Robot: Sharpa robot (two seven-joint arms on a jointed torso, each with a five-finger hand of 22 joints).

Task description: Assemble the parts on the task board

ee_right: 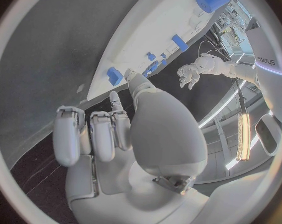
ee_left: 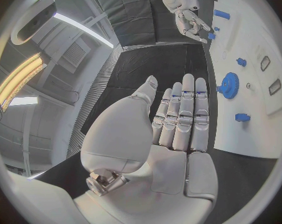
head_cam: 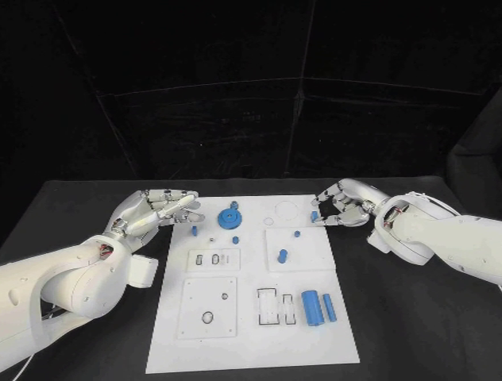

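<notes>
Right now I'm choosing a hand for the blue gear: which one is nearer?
Left. The left hand sits just beside the board's edge near the blue gear; the right hand is at the board's opposite edge, farther off.

A black table (head_cam: 79, 214) fills the lower half of the head view, its far edge running from 9 to 3 o'clock. Behind it, black curtains (head_cam: 251, 87) hang from 10 to 2 o'clock, their folds catching faint seams. From the left wrist, long ceiling lights (ee_left: 19, 77) glow warm at 9 o'clock beside a pale grey ceiling panel (ee_left: 72, 55).
</notes>
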